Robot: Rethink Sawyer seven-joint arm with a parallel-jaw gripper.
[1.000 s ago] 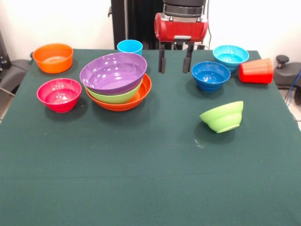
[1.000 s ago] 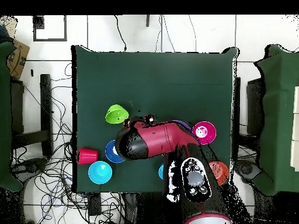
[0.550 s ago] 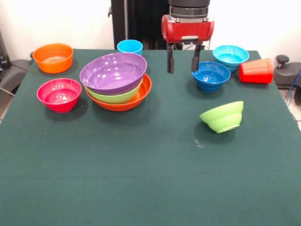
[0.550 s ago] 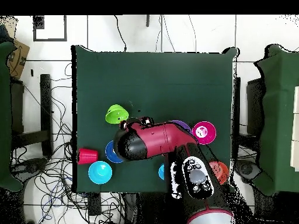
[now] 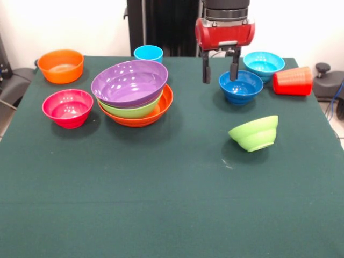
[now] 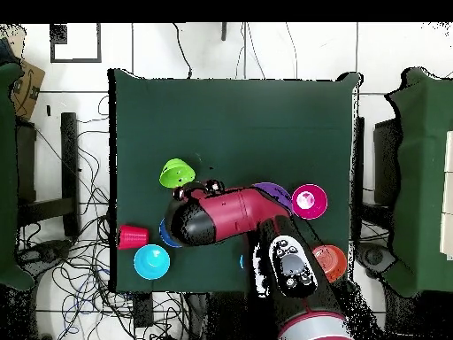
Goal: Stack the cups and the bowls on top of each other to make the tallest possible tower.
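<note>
Currently I have the gripper [image 5: 219, 69] hanging above the table [image 5: 172, 204] with its fingers [image 5: 206, 71] spread and nothing between them; one tip looks to be over the near-left rim of the dark blue bowl [image 5: 241, 86], though I cannot judge the height. Tower [image 5: 134, 92] sits left of it: purple in lime green in orange. Light blue bowl [image 5: 263, 64] and tipped red cup [image 5: 292, 81] lie far right. Small green bowl [image 5: 253, 133] lies tilted, nearer. Light blue cup [image 5: 148, 53], orange bowl [image 5: 61, 65], magenta bowl [image 5: 67, 107] stand apart.
</note>
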